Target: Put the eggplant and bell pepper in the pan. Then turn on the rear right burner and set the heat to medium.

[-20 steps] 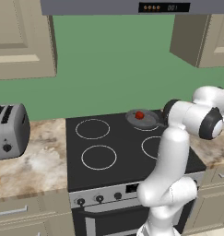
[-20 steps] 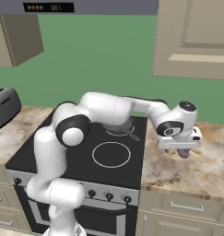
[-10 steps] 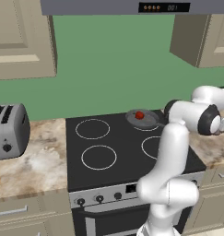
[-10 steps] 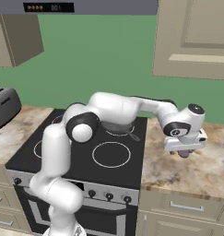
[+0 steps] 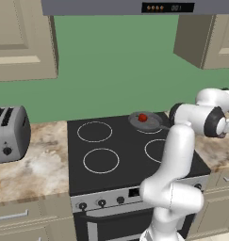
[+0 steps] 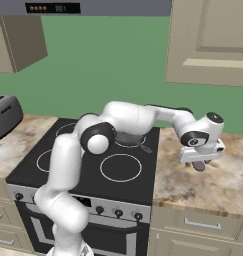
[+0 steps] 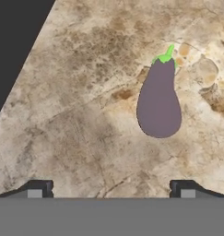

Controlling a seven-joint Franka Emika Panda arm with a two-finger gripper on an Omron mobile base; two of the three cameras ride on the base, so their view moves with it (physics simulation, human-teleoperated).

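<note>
green wall and beige cabinets back a black stovetop (image 5: 130,155) set in a marbled counter (image 6: 208,175), with a toaster (image 5: 7,134) far left. the pan (image 5: 146,121) sits on the rear right burner with the bell pepper (image 5: 143,117) in it, while the eggplant (image 7: 158,99) lies on the counter right of the stove. the gripper (image 7: 111,186) has swung further right since a second ago, hanging just above the eggplant, jaws wide apart and empty.

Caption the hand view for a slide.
Open gripper hovers above the eggplant lying on the marble counter beside the stovetop's edge.
</note>
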